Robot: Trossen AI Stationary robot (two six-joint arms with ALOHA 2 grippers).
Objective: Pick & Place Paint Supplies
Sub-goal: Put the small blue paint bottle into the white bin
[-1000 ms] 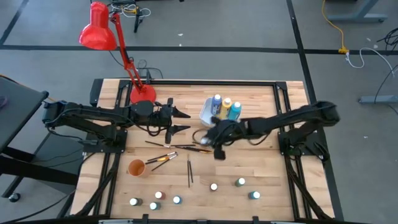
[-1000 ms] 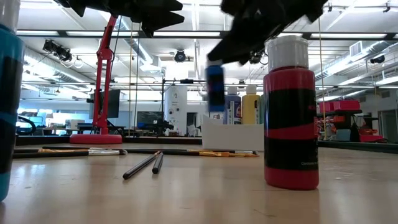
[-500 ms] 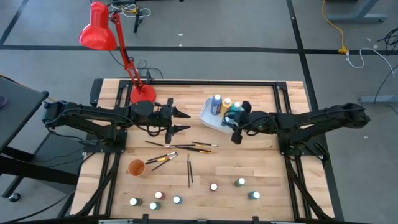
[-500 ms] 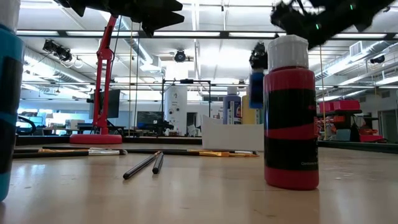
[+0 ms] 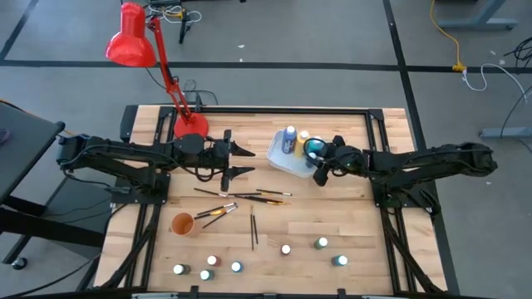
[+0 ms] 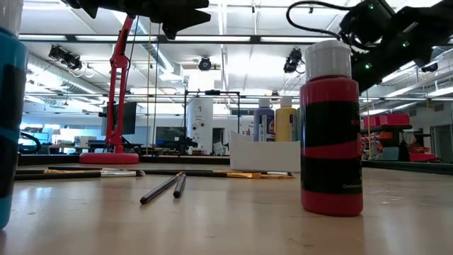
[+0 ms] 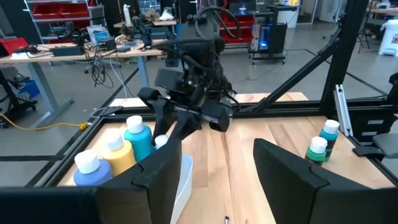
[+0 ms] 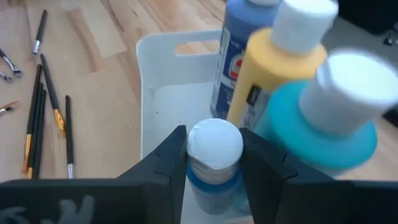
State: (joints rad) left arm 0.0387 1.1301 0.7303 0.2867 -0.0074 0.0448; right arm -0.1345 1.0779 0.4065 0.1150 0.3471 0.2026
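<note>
My right gripper (image 8: 213, 163) is shut on a small blue, white-capped paint bottle (image 8: 214, 155) over the near right corner of the white tray (image 5: 278, 155). A blue bottle (image 5: 289, 138), a yellow one (image 5: 303, 138) and a teal one (image 5: 314, 148) stand in the tray. Thin dark-handled brushes (image 5: 241, 197) lie flat mid-table. Several small bottles (image 5: 287, 249) stand along the near edge. My left gripper (image 5: 241, 162) hovers open, left of the tray, holding nothing. My right gripper pinches the small blue bottle between its two fingers (image 8: 165, 162), at the top of its body just under the white cap (image 8: 211, 177). The fingers slant down from the table's right side. The bottle stands cap up over the tray's floor; whether its base touches, I cannot tell.
A red desk lamp (image 5: 133, 37) stands on its base (image 5: 189, 126) at the far left. An orange cup (image 5: 182, 223) sits near the left front. A red bottle (image 6: 329, 127) and a teal one (image 6: 10, 106) stand close to the low camera.
My right gripper has carried the small blue bottle from above the brushes mid-table toward the right and far edges, to the tray's near right corner. It has sunk and rolled on the way. The bottle stays in its fingers.
</note>
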